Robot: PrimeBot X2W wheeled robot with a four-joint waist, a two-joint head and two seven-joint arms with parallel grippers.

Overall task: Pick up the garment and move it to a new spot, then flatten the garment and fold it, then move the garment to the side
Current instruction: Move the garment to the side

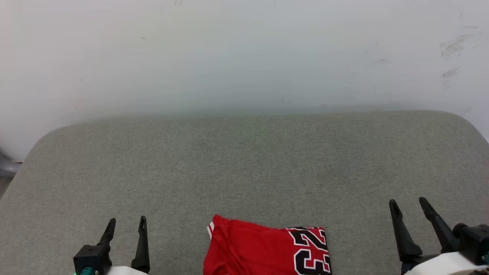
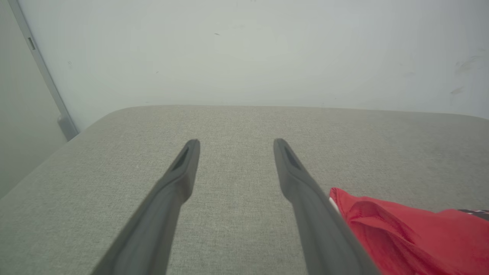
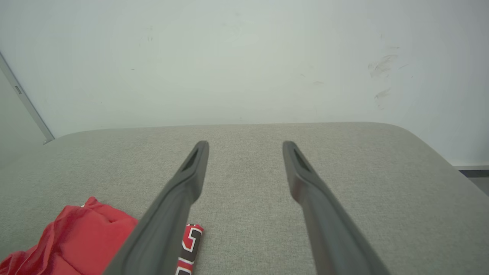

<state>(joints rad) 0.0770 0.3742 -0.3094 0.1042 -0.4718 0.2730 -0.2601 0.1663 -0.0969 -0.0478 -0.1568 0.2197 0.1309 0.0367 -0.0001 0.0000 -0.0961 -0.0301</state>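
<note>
Garment [image 1: 263, 252] lies as a compact red bundle at the near edge of the grey pad [image 1: 244, 164], "23" print facing up, its lower part cut off by the head view. It sits between your two grippers, touching neither.

Left gripper [image 1: 127, 219]: fingers spread, nothing held. Right gripper [image 1: 407, 200]: same, fingers apart and empty.

Judgement: the cloth looks rumpled and uneven, so you likely have the fold still to do. The move to the side looks not yet made.
</note>
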